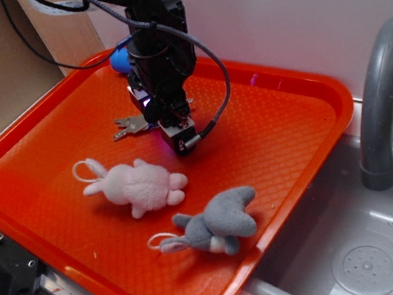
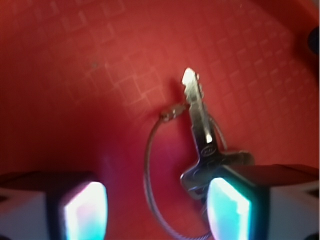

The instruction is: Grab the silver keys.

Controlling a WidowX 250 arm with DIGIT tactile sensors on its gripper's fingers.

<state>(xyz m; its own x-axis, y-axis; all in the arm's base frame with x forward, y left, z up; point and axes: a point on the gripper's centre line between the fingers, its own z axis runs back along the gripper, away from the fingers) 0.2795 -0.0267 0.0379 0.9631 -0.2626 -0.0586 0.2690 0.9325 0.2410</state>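
Note:
The silver keys [image 1: 127,126] lie flat on the orange tray [image 1: 283,126], toward its back middle. My gripper [image 1: 166,118] is low over them, pointing down. In the wrist view one key [image 2: 201,131] points its blade away from me, with a thin wire ring [image 2: 148,165] looping to its left. The gripper [image 2: 157,207] is open. Its two lit fingertips stand wide apart. The right fingertip [image 2: 227,207] touches or overlaps the key's head. The ring lies in the gap between the fingertips.
A pink plush bunny [image 1: 139,185] and a grey plush animal [image 1: 216,223] lie on the tray's near half. A blue object [image 1: 120,61] sits at the tray's back edge. A grey tap [image 1: 387,98] and a sink [image 1: 364,263] are to the right.

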